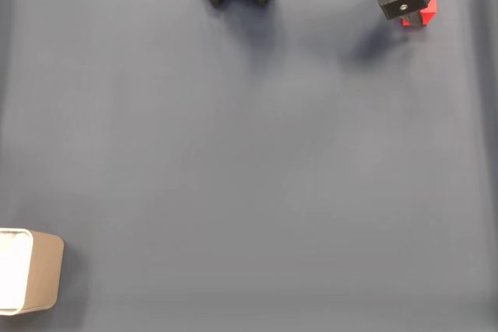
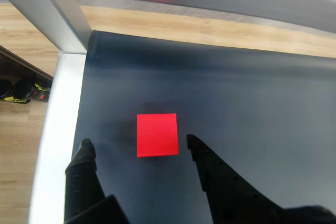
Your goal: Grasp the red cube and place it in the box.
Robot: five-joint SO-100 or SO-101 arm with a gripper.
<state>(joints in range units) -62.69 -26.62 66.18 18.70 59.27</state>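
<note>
One red cube (image 2: pixel 157 135), one box (image 1: pixel 39 271)

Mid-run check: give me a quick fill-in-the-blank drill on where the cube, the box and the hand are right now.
1. In the wrist view, the red cube lies on the dark mat between the two fingers of the ____ hand.
2. In the fixed view, the box sits at the picture's lower ____ corner.
3. In the fixed view, the cube shows at the upper ____ edge, partly under the hand.

Missing words: open; left; right
</note>
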